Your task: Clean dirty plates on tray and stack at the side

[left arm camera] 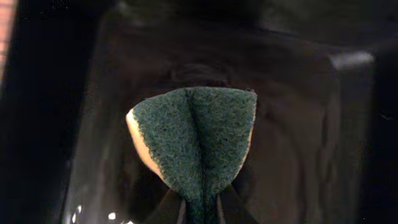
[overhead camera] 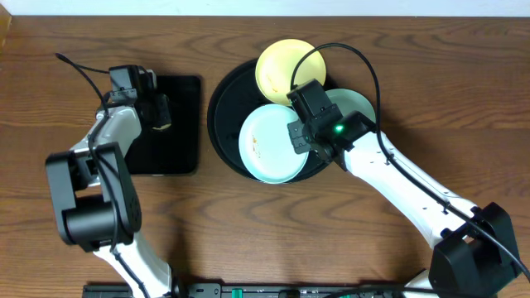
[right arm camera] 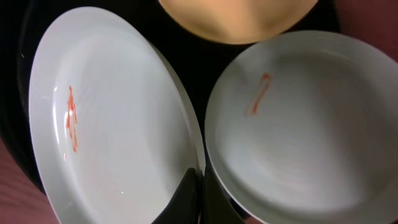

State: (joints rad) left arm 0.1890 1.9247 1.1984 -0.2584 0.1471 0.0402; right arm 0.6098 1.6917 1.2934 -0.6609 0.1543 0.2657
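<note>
Brown wooden counter (overhead camera: 397,33) fills the overhead view, with the tray (overhead camera: 222,108) at centre right. All three plates are on or above it: the yellow plate (overhead camera: 286,70) at the top, the left plate (overhead camera: 267,142) held up at the lower left and the right plate (overhead camera: 358,101) half hidden under my right arm. No plate is stacked at the side. My left claw (overhead camera: 160,114) hangs over the rectangular tray (overhead camera: 178,149) at the left of the frame. My right claw (overhead camera: 300,139) sits at the left plate's right edge.

From the left wrist, my left claw (left arm camera: 200,208) is pinched narrow on the sponge (left arm camera: 199,130), which folds green side up over the dark rectangular tray.

From the right wrist, my right claw (right arm camera: 200,198) is closed at the bottom of the frame, apparently on the rim of the left plate (right arm camera: 112,118). That plate carries an orange smear on its left side, and the right plate (right arm camera: 305,118) has one near its top.

So I judge the task barely begun: the sponge is in hand, and all the wiping and stacking is left.
</note>
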